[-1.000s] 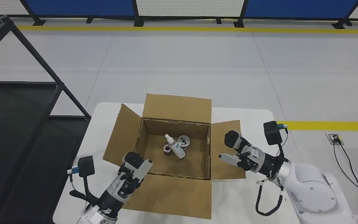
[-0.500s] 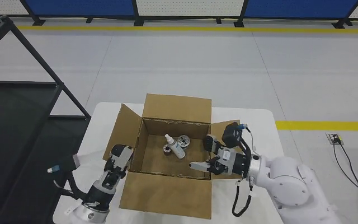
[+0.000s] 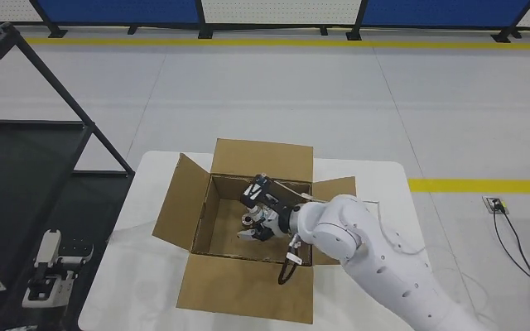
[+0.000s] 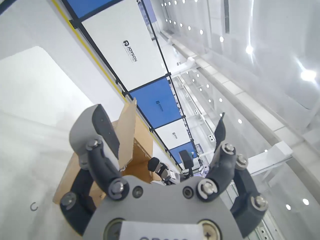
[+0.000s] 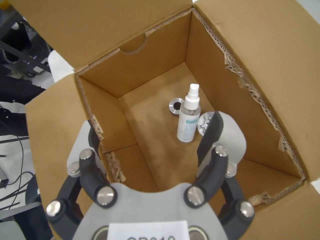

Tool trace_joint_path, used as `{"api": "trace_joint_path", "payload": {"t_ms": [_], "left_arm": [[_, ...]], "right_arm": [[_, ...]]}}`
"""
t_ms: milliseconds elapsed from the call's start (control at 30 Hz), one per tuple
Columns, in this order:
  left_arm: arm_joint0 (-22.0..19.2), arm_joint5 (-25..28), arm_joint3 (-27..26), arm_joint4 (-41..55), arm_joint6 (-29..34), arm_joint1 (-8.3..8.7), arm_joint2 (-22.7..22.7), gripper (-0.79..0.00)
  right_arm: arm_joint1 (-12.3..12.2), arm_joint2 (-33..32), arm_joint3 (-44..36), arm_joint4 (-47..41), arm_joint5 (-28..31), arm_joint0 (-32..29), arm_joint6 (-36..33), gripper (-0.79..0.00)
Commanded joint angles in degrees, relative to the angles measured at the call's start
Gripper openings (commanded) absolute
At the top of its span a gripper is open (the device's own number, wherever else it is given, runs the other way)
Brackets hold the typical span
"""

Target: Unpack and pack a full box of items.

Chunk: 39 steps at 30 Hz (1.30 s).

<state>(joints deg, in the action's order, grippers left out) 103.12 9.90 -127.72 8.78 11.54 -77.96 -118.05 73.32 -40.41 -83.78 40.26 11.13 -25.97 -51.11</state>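
Spray bottle (image 5: 188, 118) lies in box (image 5: 150, 76) beneath spread right pincer (image 5: 154, 123); left pincer (image 4: 160, 113), also spread, points ceilingward.

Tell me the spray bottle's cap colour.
The cap is white; right wrist view shows it best.

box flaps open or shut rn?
Open: the box flaps splay outward, and the spray bottle shows on its floor.
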Motion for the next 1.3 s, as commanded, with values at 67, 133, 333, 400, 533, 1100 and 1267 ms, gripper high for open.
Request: {"api": "trace_joint_path", "payload": {"t_ms": [67, 133, 333, 400, 533, 1100, 1267], "left_arm": [[0.13, 0.05, 0.05, 0.23, 0.23, 0.01, -0.16, 0.000], [0.13, 0.05, 0.05, 0.23, 0.23, 0.01, -0.16, 0.000], [0.13, 0.05, 0.05, 0.23, 0.23, 0.01, -0.16, 0.000], [0.13, 0.05, 0.05, 0.23, 0.23, 0.01, -0.16, 0.000], [0.13, 0.05, 0.05, 0.23, 0.23, 0.01, -0.16, 0.000], [0.13, 0.05, 0.05, 0.23, 0.23, 0.01, -0.16, 0.000], [0.13, 0.05, 0.05, 0.23, 0.23, 0.01, -0.16, 0.000]], "right_arm": [[2.82, 4.60, 7.98, -0.91, -1.74, 4.72, 0.40, 0.000], [4.27, 6.55, 11.28, -1.43, -2.21, 6.61, 0.53, 0.000], [7.97, 10.46, 20.01, -2.19, -3.94, 10.42, 0.97, 0.000], [8.95, 11.17, 22.15, -2.31, -4.08, 11.14, 1.57, 0.000], [10.55, 12.10, 25.29, -1.96, -4.62, 11.97, 3.14, 0.000], [15.45, 14.17, 33.90, 1.96, -6.44, 13.58, 4.69, -0.400], [16.50, 14.04, 35.74, 2.49, -5.84, 14.06, 4.38, -0.610]]}}
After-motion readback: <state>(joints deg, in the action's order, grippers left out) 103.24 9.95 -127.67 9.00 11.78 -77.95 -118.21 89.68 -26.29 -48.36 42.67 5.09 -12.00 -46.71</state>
